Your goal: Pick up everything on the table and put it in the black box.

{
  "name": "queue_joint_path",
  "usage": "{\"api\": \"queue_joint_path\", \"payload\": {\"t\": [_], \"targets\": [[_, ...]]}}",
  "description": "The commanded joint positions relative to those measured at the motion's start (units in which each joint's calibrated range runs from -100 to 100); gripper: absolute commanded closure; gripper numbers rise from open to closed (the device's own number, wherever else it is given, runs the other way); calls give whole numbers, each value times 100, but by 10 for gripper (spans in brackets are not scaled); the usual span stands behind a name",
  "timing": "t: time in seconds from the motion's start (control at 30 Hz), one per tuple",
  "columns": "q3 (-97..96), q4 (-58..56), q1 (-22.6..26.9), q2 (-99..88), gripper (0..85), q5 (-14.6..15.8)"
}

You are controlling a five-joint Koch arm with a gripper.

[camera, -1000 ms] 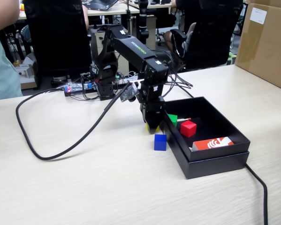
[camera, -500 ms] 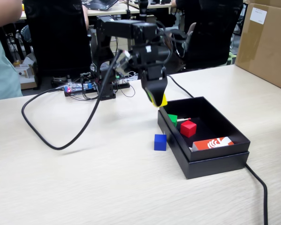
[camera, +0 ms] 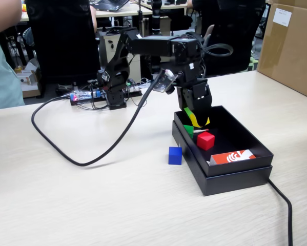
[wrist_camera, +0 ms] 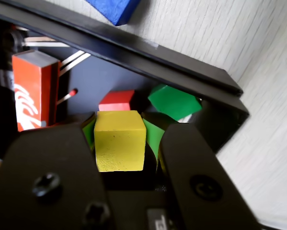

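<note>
now claw (wrist_camera: 120,143) pinching yellow cube (wrist_camera: 119,140) above black box (camera: 256,149); blue cube (camera: 175,155) outside.

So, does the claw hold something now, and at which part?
Yes: the claw holds the yellow cube by two opposite side faces, above the black box.
</note>
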Motion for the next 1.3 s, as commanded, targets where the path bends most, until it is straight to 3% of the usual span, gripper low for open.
{"api": "queue_joint_path", "payload": {"t": [0.0,0.23,0.43,0.6,0.87,1.03,1.27], "targets": [[586,-7,49,-5,787,-54],[812,-7,63,546,697,-29],[785,-111,63,592,456,-34],[767,-111,-20,-418,447,-39],[-366,-111,-845,-2587,448,-220],[-829,-111,-1011,-2162,396,-186],[-230,-111,-811,-292,391,142]]}}
